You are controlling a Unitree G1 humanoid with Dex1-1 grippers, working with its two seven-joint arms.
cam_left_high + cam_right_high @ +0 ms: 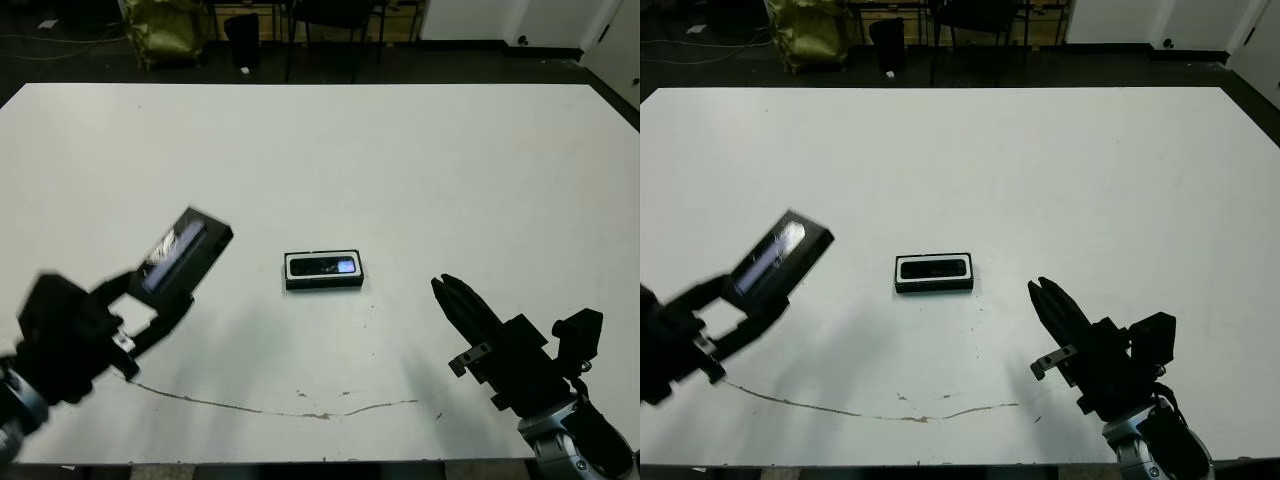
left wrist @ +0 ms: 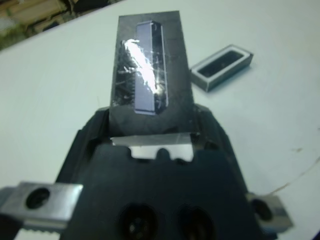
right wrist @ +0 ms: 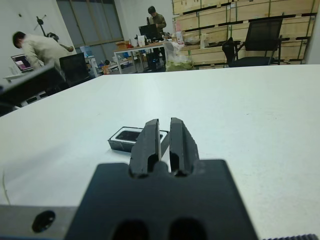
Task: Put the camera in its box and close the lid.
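Note:
The box (image 1: 324, 284), a shallow black tray with a white lining, lies flat at the middle of the table. The camera (image 1: 325, 266) rests inside it, its bluish screen towards the right. To the left, my left gripper (image 1: 145, 305) is shut on the lid (image 1: 185, 250), holding it tilted above the table by its near end. The shiny strip on the lid (image 2: 147, 70) faces up in the left wrist view, with the box (image 2: 200, 80) beyond it. My right gripper (image 1: 445, 290) is shut and empty, low over the table right of the box and pointing towards it (image 3: 120, 146).
A thin dark line (image 1: 260, 408) runs across the tabletop near its front edge. Beyond the far edge stand a yellow bag (image 1: 165, 30) and chairs (image 1: 335, 15). Two people (image 3: 40, 47) show far off in the right wrist view.

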